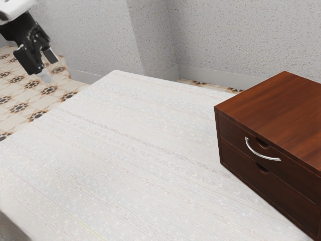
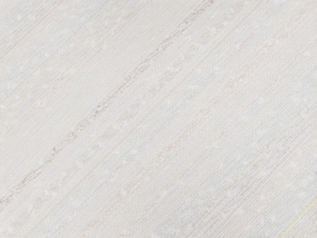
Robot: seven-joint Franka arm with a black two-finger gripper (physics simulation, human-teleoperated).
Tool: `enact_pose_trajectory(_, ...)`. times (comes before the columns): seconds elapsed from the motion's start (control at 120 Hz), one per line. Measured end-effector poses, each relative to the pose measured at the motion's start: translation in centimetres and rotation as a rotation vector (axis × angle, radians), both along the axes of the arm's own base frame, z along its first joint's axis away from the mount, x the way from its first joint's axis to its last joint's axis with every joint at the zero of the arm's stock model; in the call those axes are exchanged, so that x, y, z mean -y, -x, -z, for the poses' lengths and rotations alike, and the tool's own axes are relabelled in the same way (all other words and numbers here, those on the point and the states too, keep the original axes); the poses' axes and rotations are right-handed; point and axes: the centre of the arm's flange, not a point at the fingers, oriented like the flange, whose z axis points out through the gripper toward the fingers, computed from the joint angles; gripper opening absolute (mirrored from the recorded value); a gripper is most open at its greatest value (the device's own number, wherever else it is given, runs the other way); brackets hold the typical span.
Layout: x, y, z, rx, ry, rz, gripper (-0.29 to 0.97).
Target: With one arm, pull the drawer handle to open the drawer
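The gripper (image 1: 50, 69) is hanging released and empty, well apart from the handle (image 1: 261, 153); the drawer (image 1: 238, 131), seemingly shut, is awaiting its reach.

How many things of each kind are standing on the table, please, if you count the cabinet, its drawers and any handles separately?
Brown wooden cabinet: 1
Drawers: 2, the upper drawer and the lower drawer
Silver handle: 1, on the upper drawer
Total: 4
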Motion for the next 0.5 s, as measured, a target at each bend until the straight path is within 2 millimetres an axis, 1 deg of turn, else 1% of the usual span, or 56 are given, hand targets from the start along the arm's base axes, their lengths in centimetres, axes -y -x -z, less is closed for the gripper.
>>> enact_pose_trajectory(0.1, 0.1, 1.6, -1.7, 0.034, -0.009, 0.011, 0.68)
enact_pose_trajectory(0.142, 0.4, 2.4, -2.5, 0.050, -0.008, 0.021, 0.68)
enact_pose_trajectory(0.167, 0.7, 2.6, -2.6, 0.053, -0.005, 0.031, 0.68)
enact_pose_trajectory(0.233, 2.1, 1.5, -1.9, 0.043, 0.013, 0.074, 0.68)
enact_pose_trajectory(0.308, 3.9, -1.0, 0.1, 0.009, 0.022, 0.132, 0.68)
enact_pose_trajectory(0.35, 5.0, -2.2, 0.8, 0.003, 0.019, 0.173, 0.68)
enact_pose_trajectory(0.408, 6.5, -3.2, 1.2, 0.004, -0.005, 0.227, 0.68)
enact_pose_trajectory(0.5, 9.2, -3.9, 1.0, 0.005, -0.069, 0.306, 0.68)
